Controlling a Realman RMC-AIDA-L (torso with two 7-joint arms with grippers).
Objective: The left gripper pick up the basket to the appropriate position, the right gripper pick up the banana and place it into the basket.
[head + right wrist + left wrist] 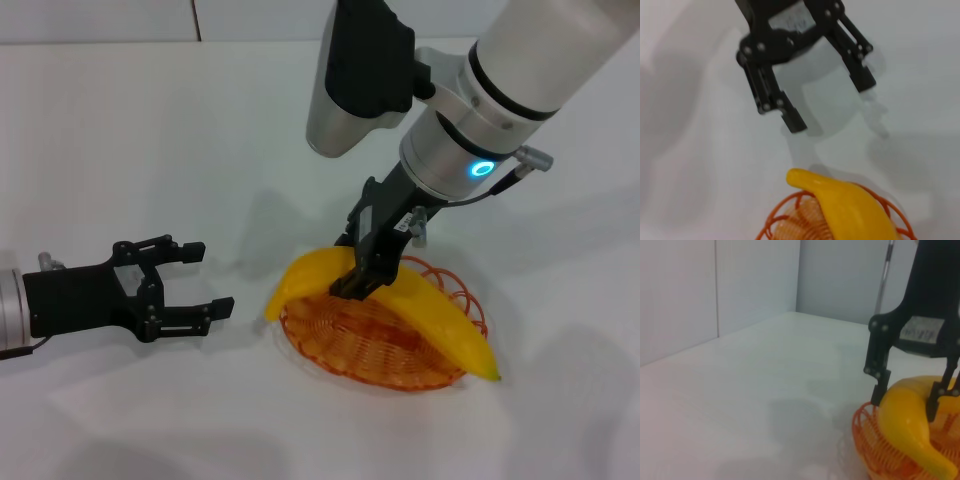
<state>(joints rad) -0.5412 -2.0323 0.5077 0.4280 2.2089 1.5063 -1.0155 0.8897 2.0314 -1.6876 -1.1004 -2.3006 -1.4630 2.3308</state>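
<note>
The orange-red wire basket sits on the white table to the right of centre. The yellow banana lies across it, both ends reaching past the rim. My right gripper comes down from above and is shut on the banana's middle. In the left wrist view its fingers press on either side of the banana over the basket. My left gripper hovers low, open and empty, a short way left of the basket. The right wrist view shows the left gripper beyond the banana and basket.
The white tabletop stretches bare around the basket. A light wall stands behind the table at its far edge.
</note>
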